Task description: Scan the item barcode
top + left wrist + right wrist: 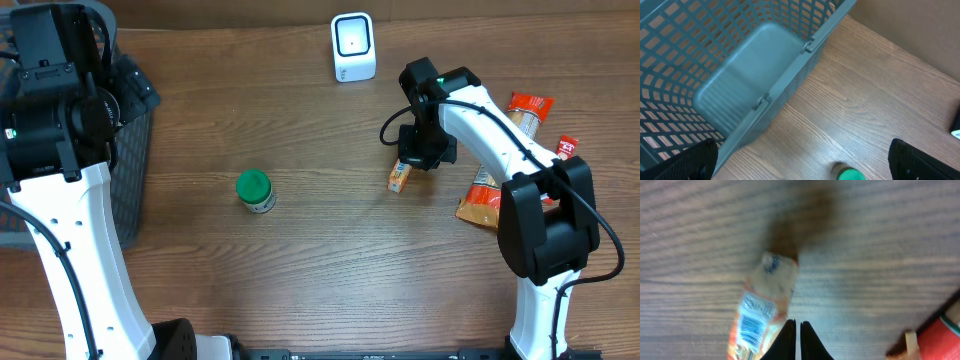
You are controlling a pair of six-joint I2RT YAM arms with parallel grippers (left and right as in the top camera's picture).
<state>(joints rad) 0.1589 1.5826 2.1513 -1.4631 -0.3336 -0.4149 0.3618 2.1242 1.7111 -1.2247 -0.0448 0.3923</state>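
A small orange packet [399,178] with a white barcode label [752,322] sits near the table's middle right. My right gripper [795,325] hovers right over it and is shut. The thin gap between the jaws shows only table. The packet [762,305] runs along the outside of the left finger, and I cannot see any part of it pinched. The white scanner [353,47] stands at the back, beyond the packet. My left gripper [805,167] hangs wide open at the far left, with nothing between its fingers.
A grey mesh basket [130,170] fills the left edge, just under the left arm. A green-lidded jar [254,190] stands mid-table. Red and orange snack packets [527,108] lie at the right around the right arm. A red object [940,335] sits close to the right of the right gripper.
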